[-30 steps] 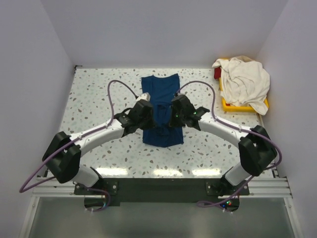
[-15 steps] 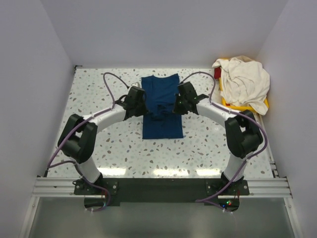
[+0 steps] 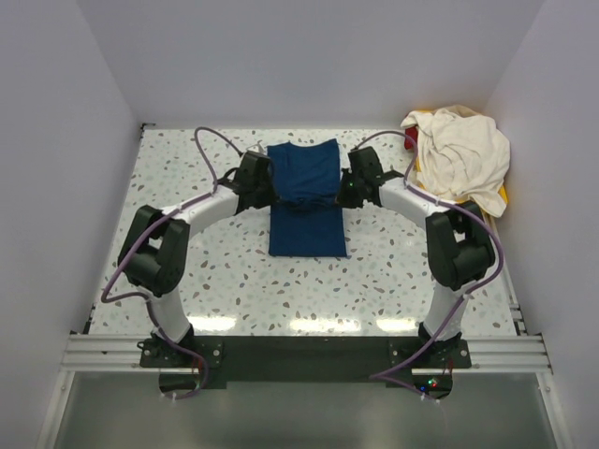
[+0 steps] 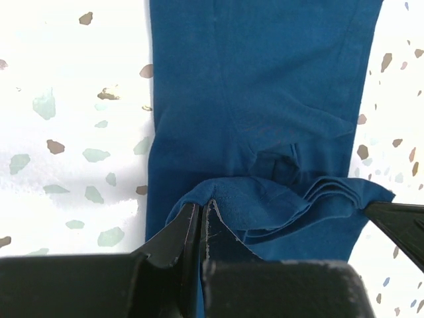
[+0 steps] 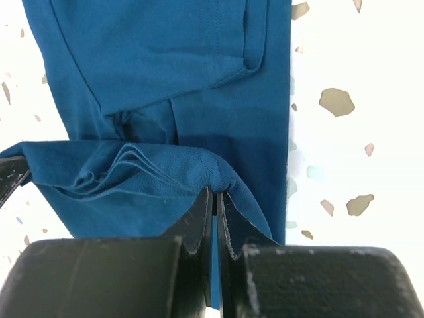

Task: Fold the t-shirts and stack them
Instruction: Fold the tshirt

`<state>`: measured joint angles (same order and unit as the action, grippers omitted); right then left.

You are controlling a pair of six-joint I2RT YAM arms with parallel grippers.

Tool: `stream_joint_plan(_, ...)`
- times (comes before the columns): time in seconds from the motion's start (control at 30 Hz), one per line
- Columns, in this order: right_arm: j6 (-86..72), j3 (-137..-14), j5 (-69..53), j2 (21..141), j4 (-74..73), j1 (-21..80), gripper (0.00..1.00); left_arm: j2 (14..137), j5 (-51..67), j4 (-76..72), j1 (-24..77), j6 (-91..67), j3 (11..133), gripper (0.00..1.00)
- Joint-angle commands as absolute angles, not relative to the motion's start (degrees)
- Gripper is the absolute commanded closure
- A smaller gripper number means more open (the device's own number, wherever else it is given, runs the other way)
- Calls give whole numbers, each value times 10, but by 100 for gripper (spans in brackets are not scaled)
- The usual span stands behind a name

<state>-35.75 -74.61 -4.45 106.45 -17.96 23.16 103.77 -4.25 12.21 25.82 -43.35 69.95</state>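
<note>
— Top external view: where's the navy t-shirt (image 3: 304, 201)?
— Lengthwise in the middle of the table (image 3: 187, 187), my arms at either side of it.
— And your tools?
— My left gripper (image 4: 201, 212) and right gripper (image 5: 213, 199) are each pinched tight on a raised fold, one at each side edge.
— So, mid-fold?
— I'd say so. Next I should carry the fold level toward the collar, lay it flat, then let go. The cream t-shirt (image 3: 459, 154) lies heaped on the yellow tray (image 3: 432, 199).
</note>
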Motion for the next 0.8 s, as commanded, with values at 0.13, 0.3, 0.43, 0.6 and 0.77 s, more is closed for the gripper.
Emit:
stream_joint_plan(0.13,-345,-780,-56,1075,-169,218,100,1059,-29,92,243,-405,729,97)
stream_joint_plan(0.3,-349,-780,-61,1079,-160,208,100,1071,-21,90,238,-396,739,93)
stream_joint_plan(0.43,-346,-792,-64,1092,-169,204,97,1078,-11,84,232,-388,744,79)
stream_joint_plan(0.6,-325,-802,-76,1086,-163,201,67,1048,24,39,220,-370,720,52)
stream_joint_plan(0.77,-294,-810,-76,1059,-180,204,48,1002,32,34,219,-361,695,40)
